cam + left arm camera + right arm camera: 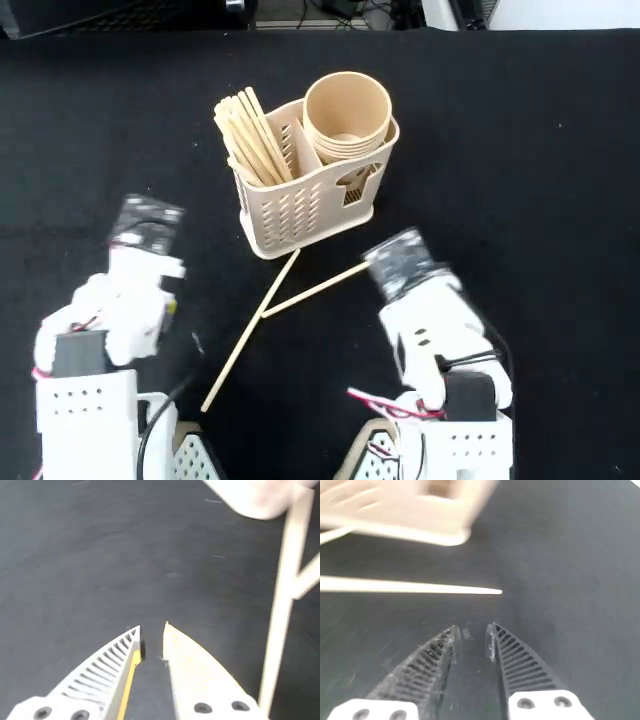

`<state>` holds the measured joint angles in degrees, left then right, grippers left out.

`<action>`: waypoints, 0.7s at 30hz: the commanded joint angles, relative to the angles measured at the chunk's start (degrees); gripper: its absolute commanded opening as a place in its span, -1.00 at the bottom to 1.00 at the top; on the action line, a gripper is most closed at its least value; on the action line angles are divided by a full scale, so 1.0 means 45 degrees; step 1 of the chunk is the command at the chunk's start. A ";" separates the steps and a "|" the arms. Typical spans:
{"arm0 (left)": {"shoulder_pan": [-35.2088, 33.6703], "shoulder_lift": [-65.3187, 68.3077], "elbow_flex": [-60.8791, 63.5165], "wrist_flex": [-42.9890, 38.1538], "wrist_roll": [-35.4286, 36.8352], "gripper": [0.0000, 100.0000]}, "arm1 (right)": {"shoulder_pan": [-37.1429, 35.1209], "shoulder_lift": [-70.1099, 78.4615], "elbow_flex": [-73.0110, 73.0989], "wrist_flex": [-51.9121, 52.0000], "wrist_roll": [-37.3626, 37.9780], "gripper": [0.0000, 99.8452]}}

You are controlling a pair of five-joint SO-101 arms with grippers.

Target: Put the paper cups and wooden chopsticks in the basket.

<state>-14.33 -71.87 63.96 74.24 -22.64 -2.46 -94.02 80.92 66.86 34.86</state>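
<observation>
A beige slotted basket (pixel 300 205) stands at mid-table. It holds a stack of paper cups (pixel 346 110) in one compartment and a bundle of wooden chopsticks (pixel 250 135) in the other. Two loose chopsticks lie on the black cloth in front of it: a long one (pixel 250 332) and a second (pixel 315 290) branching off it toward the right. My left gripper (pixel 152 627) hovers left of them over bare cloth, its jaws almost together and empty. My right gripper (pixel 471 629) is slightly open, just short of the tip of the second chopstick (pixel 410 586).
Both arm bases (pixel 90 420) stand at the near edge. Black cloth (pixel 530 180) covers the table, with room left and right of the basket. In the left wrist view, the long chopstick (pixel 282 605) and the basket's corner (pixel 260 497) appear blurred.
</observation>
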 commanded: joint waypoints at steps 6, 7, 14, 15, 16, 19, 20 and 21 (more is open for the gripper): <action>-0.3311 -0.0234 0.2276 -0.1368 0.0039 -0.82 | -0.4591 0.1026 -0.2217 0.2051 0.0977 -0.77; -0.3468 -0.0234 0.2589 -0.1641 0.0039 -0.82 | -0.4904 0.1631 -0.2354 0.2032 0.1094 -0.77; -0.3604 -0.0234 0.3702 -0.2364 0.0098 -0.82 | -0.7404 0.6984 -0.4405 0.2012 0.1915 -0.77; -0.3585 -0.0234 0.3722 -0.2364 0.0098 -0.82 | -0.7697 0.7551 -0.4601 0.1875 0.2129 -0.77; -0.3585 -0.0234 0.3761 -0.2403 0.0098 -0.82 | -0.7873 0.8039 -0.4698 0.1602 0.2364 -0.77; -0.3585 -0.0234 0.4210 -0.2950 0.0098 -0.82 | -0.8107 0.9387 -0.4542 0.0156 0.3009 -0.77; -0.3565 -0.0234 0.4405 -0.3165 0.0098 -0.82 | -0.8107 0.9817 -0.4464 -0.0430 0.3184 -0.77; -0.3565 -0.0234 0.4523 -0.3302 0.0098 -0.82 | -0.8107 1.0247 -0.4386 -0.0977 0.3321 -0.77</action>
<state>-30.24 -72.31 83.82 61.58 -22.73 -38.15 -52.88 63.34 68.97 47.78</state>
